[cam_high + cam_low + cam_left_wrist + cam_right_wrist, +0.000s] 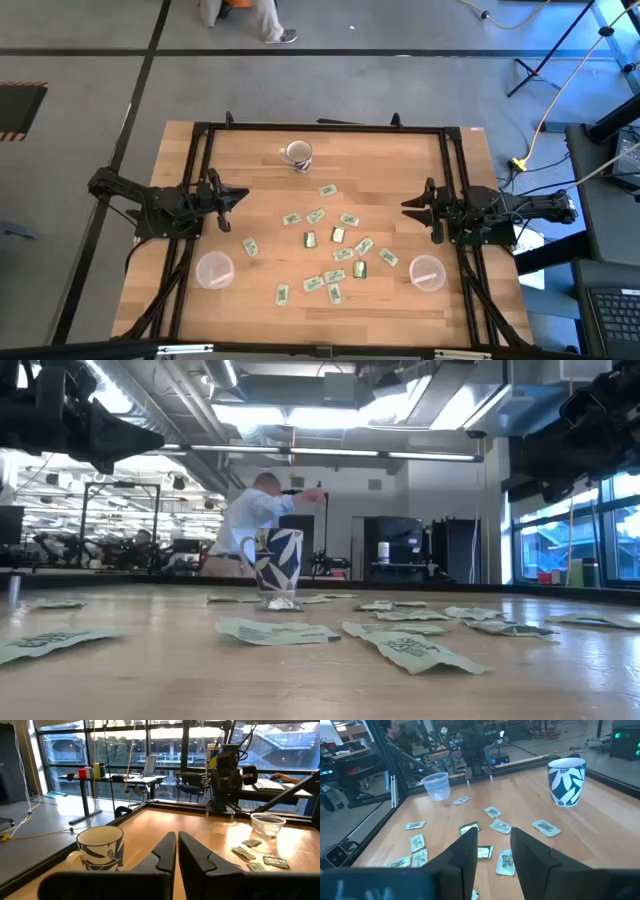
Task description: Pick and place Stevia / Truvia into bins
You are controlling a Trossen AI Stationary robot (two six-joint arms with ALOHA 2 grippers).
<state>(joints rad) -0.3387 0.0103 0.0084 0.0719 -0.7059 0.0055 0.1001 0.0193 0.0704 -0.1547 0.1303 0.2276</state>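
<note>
Wooden table (250,160) is sitting inside a black frame, both arms parked at its sides. Left gripper (238,196) is hovering over the left edge of the table, fingers (167,851) nearly together with just a thin slit between them, holding nothing. Right gripper (411,207) is hovering over the right edge, fingers (467,847) standing a bit apart, narrow gap, also empty.

A person (250,515) is standing in the room beyond the far side.

Patterned mug (298,153) is resting near the far edge, about centre. Two bins are sitting toward the near edge: left bin (214,270) near the left arm, right bin (427,273) near the right arm. Can't tell if anything is lying inside either.

Stevia packets (337,236) are lying flat and scattered across the middle of the table, between the two bins and on the near side of the mug, all out on the wood.
</note>
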